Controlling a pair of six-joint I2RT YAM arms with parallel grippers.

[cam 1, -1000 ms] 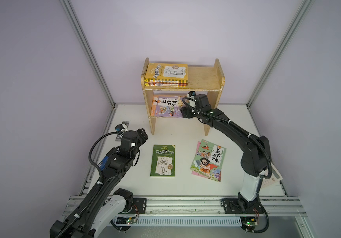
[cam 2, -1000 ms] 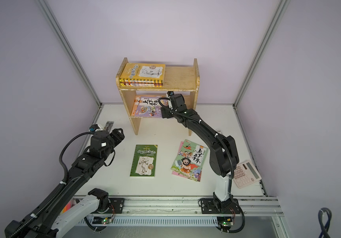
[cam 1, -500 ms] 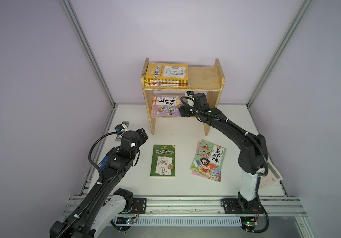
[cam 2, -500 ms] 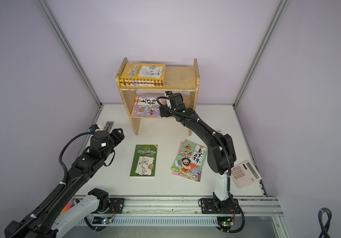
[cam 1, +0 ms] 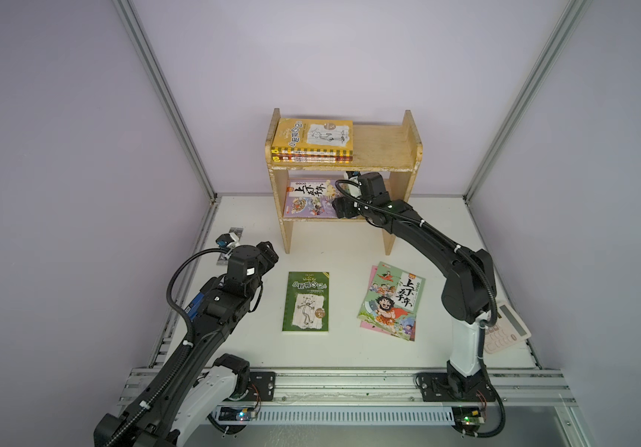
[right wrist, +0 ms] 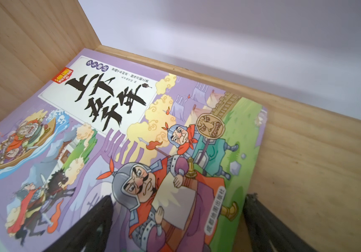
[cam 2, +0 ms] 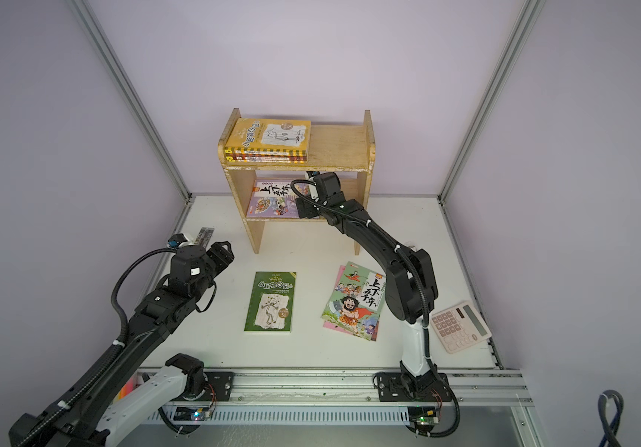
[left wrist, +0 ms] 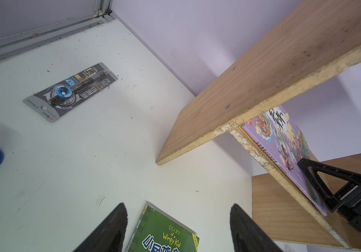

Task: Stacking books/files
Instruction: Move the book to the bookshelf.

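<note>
Two books, yellow on top, are stacked on the top shelf. A purple cartoon book lies flat on the lower shelf. My right gripper is open at that book's near right corner, one finger over the cover and the other over bare wood. It holds nothing. A green sketch book lies on the table. A green cartoon book lies on a pink one. My left gripper hovers open and empty left of the shelf.
The wooden shelf unit stands at the back against the wall. A pinkish calculator lies at the right edge by the right arm's base. A carded pen pack lies near the left wall. An aluminium rail runs along the front.
My right gripper has slid a little leftward into the lower shelf, further over the purple book. The left arm has not moved.
</note>
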